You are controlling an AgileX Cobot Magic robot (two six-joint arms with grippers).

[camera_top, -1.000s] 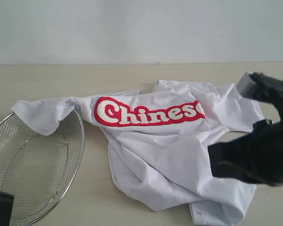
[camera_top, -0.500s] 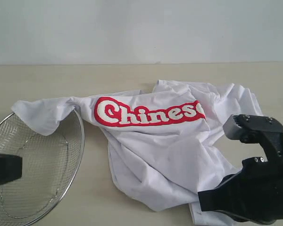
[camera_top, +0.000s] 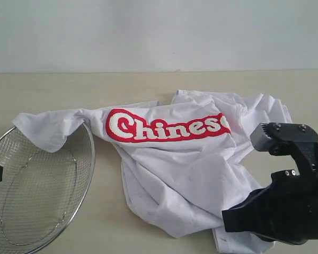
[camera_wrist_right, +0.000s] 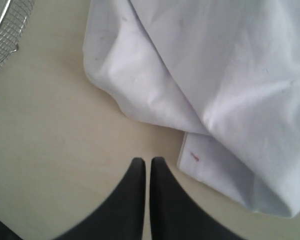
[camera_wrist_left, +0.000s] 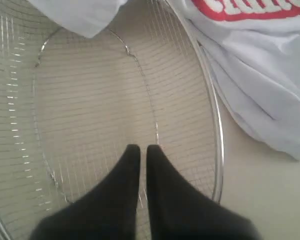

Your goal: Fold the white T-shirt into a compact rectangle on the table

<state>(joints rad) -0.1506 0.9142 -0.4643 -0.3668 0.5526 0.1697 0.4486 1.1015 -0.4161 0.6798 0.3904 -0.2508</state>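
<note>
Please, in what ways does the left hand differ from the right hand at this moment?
The left hand is over the wire basket; the right hand is over bare table. The right hand's tips lie close to an edge of the white T-shirt; the left hand's tips have open mesh between them and the cloth. Both hands are black, shut, and hold nothing.

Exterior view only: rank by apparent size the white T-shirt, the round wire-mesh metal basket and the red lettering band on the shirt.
1. White T-shirt, largest.
2. Round wire-mesh metal basket, though the frame edge crops it.
3. Red lettering band, clearly smallest.
</note>
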